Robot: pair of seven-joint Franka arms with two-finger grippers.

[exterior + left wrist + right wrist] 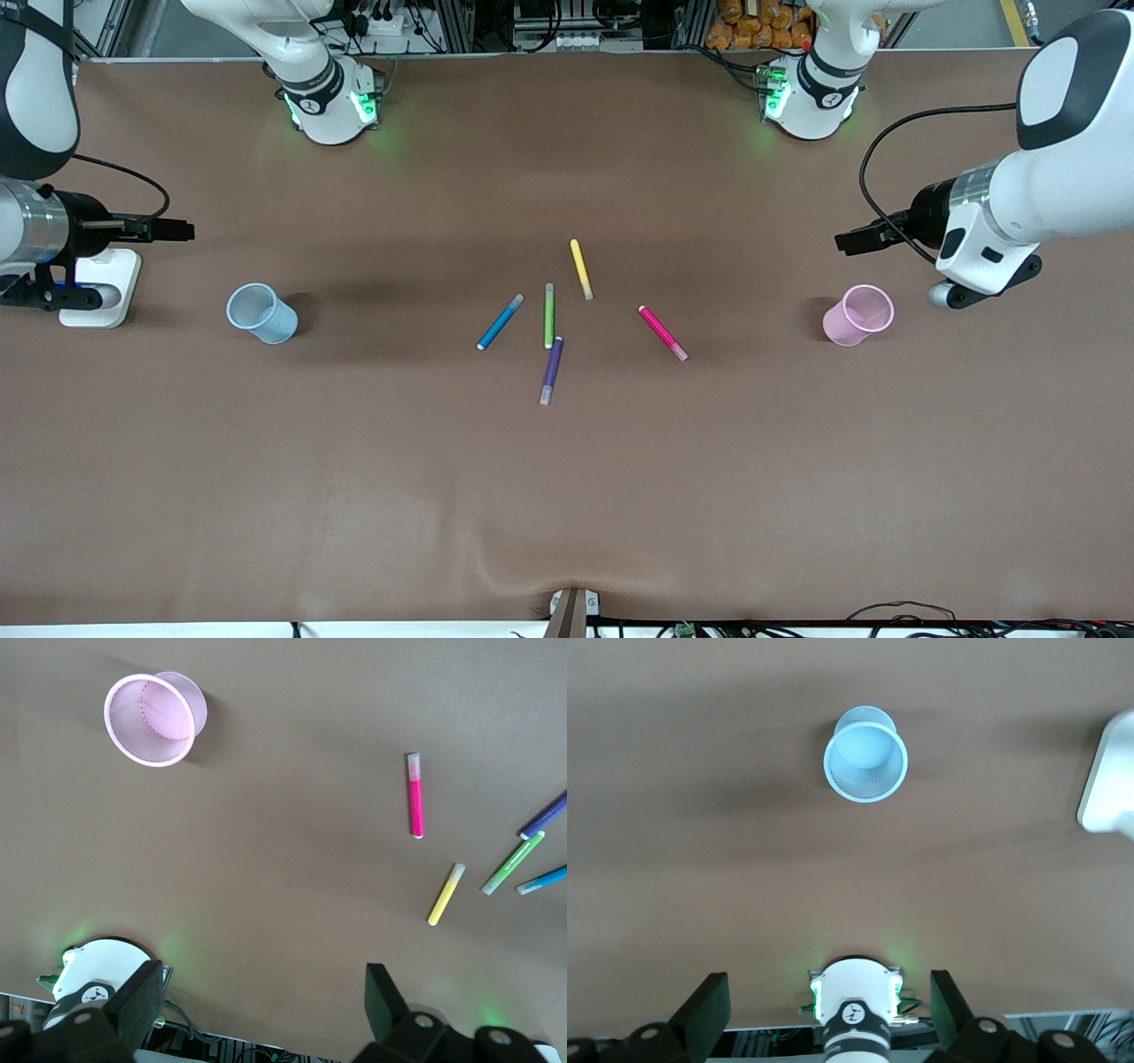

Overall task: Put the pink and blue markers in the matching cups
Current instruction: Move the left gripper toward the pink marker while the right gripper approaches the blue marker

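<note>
The pink marker [663,332] and the blue marker [500,322] lie flat at the table's middle, apart from each other. The pale blue cup [261,313] stands upright toward the right arm's end, and the pale pink cup [858,315] toward the left arm's end. Both cups are empty. My left gripper [846,241] is open and empty, up in the air beside the pink cup [152,719]. Its view also shows the pink marker [414,796] and the blue marker [542,880]. My right gripper [182,232] is open and empty, up in the air beside the blue cup [866,756].
A green pen [549,315], a yellow pen [581,268] and a purple pen [552,369] lie between the two markers. A white block [102,288] sits under the right arm, beside the blue cup. The arm bases [332,106] stand along the table's farther edge.
</note>
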